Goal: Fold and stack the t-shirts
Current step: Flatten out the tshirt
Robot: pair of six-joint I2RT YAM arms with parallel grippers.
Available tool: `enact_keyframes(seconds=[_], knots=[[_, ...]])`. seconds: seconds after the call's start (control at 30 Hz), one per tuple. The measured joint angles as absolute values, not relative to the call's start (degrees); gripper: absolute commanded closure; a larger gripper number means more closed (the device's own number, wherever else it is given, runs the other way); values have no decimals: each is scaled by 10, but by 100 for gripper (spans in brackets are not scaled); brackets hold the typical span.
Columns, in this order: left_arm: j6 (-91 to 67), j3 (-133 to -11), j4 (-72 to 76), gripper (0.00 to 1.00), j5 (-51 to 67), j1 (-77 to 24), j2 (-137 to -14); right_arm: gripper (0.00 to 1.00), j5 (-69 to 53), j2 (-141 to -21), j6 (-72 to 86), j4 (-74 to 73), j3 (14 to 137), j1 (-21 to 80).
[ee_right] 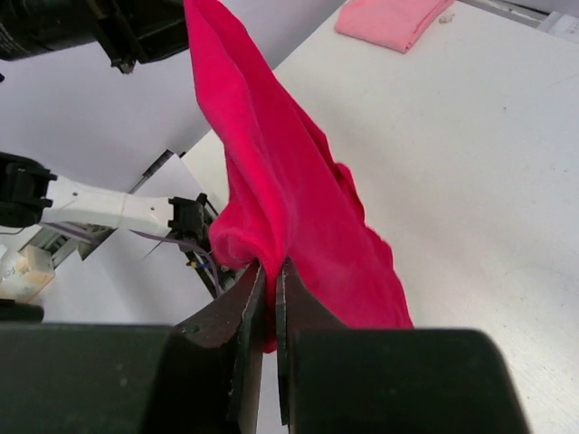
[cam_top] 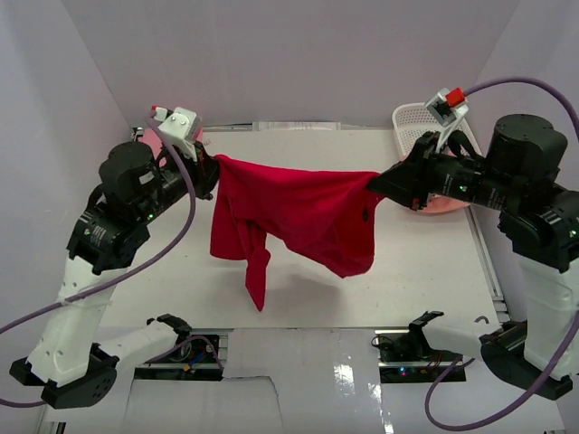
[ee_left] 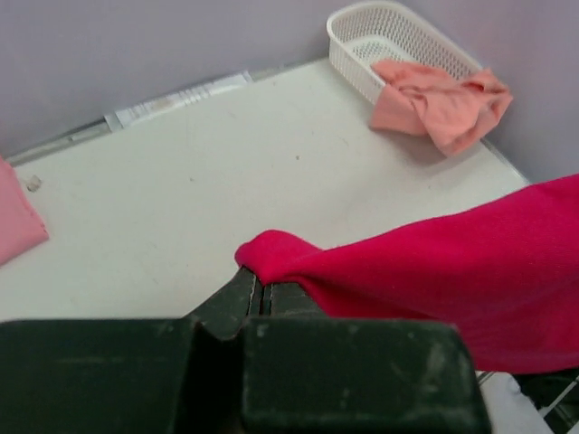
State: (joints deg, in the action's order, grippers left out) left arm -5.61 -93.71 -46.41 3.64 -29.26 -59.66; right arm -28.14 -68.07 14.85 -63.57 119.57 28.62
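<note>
**Current state.** The red shirt (cam_top: 298,212) hangs in the air, stretched between both arms, on the side of the basket (ee_left: 398,36) nearest the arm bases. The left gripper (ee_left: 261,289) pinches the shirt's end farthest from the basket, its fingers pressed together on a small fold of cloth. The right gripper (ee_right: 271,280) pinches the end nearest the basket in the same way. The top edge is taut. One sleeve and the lower part droop below it, clear of the table (cam_top: 407,289).

**Other shirts.** The salmon shirt (ee_left: 439,104) lies partly in the basket and spills over its rim. The pink shirt (ee_right: 389,23) lies well apart from the basket, across the table.

**Likely step.** Lowering the red shirt flat for folding.

**Hazards.**
- Slip: each grip holds only a thin edge of cloth. Pulling the arms farther apart could tear one end free and drop the shirt in a heap.
- Creasing: the drooping sleeve will land first. If the shirt is lowered straight down, the sleeve may bunch under the body.
- Collision: the right arm works just beside the basket. A wide swing could knock it or snag the salmon shirt.
</note>
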Motion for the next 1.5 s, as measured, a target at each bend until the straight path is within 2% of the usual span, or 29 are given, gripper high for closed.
enact_keyframes(seconds=[0.17, 0.27, 0.43, 0.67, 0.77, 0.8, 0.83, 0.93, 1.07, 1.2, 1.3, 1.37, 1.43, 1.5], knots=[[-53, -781, -352, 100, 73, -293, -615, 92, -229, -728, 148, -602, 1112, 286], [-57, -707, -285, 100, 100, -293, -685, 92, -171, -795, 147, -568, 1053, 281], [-79, -687, -186, 100, 124, -293, -829, 92, -113, -950, 146, -516, 973, 230], [-104, -726, -80, 100, 125, -293, -1013, 92, -46, -1146, 142, -467, 1053, 158], [-110, -759, -64, 100, 120, -293, -1077, 76, -23, -1196, 141, -446, 1067, 138], [-110, -768, -63, 100, 117, -293, -1093, 55, -12, -1202, 140, -443, 1067, 134], [-110, -778, -64, 100, 114, -293, -1105, 44, -4, -1204, 142, -441, 1066, 130], [-110, -805, -64, 100, 107, -293, -1127, 40, 19, -1169, 129, -405, 1024, 128], [-108, -833, -63, 100, 100, -293, -1129, 32, 27, -1043, 127, -366, 901, 160], [-103, -854, -60, 100, 98, -293, -1130, 34, -17, -888, 132, -338, 784, 203], [-99, -860, -60, 75, 98, -293, -1130, 37, -83, -811, 145, -304, 714, 206], [-95, -864, -61, 56, 99, -293, -1132, 37, -112, -780, 148, -280, 662, 213], [-93, -869, -67, 31, 99, -293, -1134, 37, -118, -765, 144, -263, 619, 237], [-95, -882, -74, 26, 98, -293, -1141, 40, -121, -762, 131, -257, 591, 264]])
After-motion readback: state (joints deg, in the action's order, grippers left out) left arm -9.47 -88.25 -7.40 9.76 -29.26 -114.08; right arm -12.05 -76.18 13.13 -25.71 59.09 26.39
